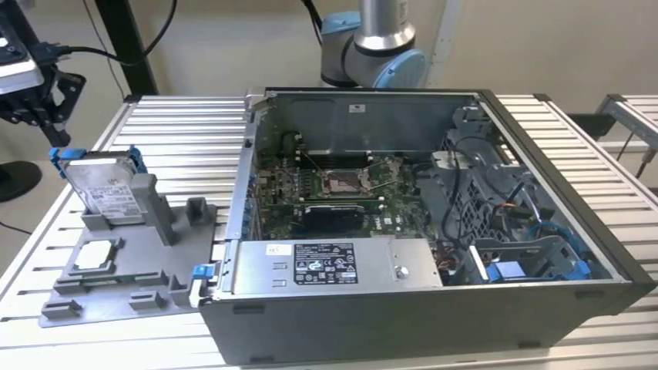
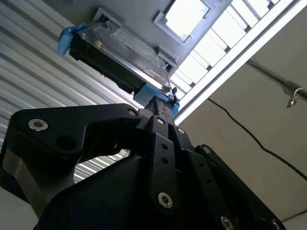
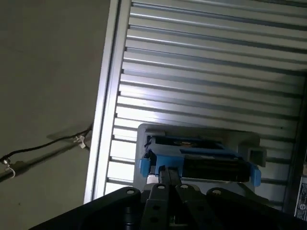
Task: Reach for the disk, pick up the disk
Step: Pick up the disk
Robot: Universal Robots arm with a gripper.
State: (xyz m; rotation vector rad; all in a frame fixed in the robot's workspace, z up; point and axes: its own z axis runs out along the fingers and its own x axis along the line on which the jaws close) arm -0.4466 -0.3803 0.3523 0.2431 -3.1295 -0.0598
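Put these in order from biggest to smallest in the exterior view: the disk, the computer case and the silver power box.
1. computer case, biggest by far
2. silver power box
3. disk, smallest

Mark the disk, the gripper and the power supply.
Disk (image 1: 101, 189), exterior view: on its white label.
Gripper (image 3: 168, 171), first wrist view: on its black tip, just short of the disk's blue frame.
Power supply (image 1: 409, 258), exterior view: on bare metal beside its label.
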